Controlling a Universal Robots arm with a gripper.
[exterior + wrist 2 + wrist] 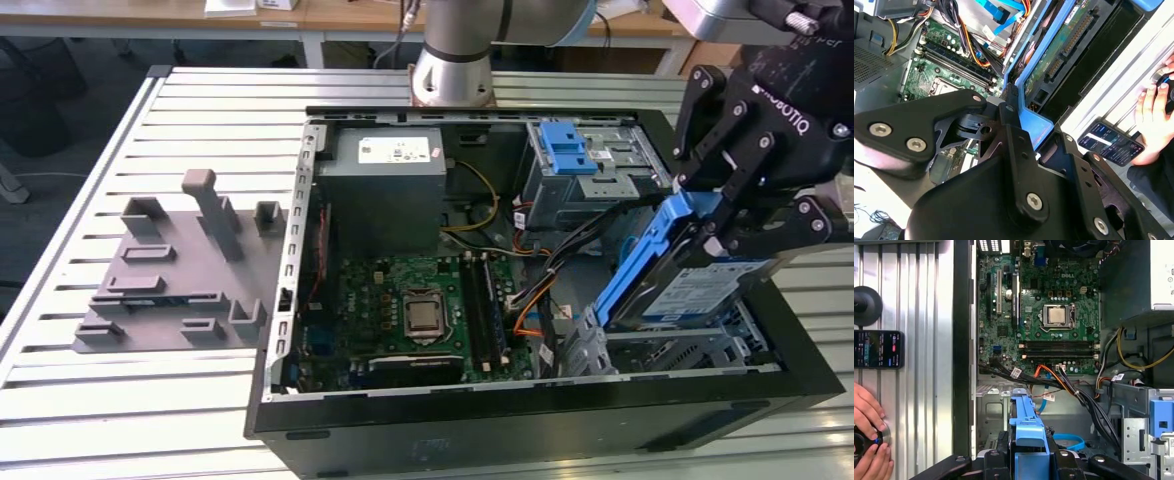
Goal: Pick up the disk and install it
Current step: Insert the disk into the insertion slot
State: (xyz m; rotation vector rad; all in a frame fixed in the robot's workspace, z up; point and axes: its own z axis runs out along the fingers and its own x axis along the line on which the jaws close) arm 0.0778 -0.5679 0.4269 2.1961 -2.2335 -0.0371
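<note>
In the exterior view, your hand (731, 215) is clamping the upper end of the disk (674, 285) by its blue carrier frame. The disk is hanging tilted below the hand, its lower end dipping into the drive bay (667, 350) of the open computer case (534, 405). Judging by that, you are installing: lifted, not yet seated.

In the second wrist view, the fingers (1011, 115) are pinching the blue frame, with the disk's circuit side (1056, 47) stretching away from the hand.

In the first wrist view, the frame is sitting between the fingers, and a cable bundle (1089, 410) is crossing just beyond. The next move is calling for squaring the frame to the bay — clear of those cables.
</note>
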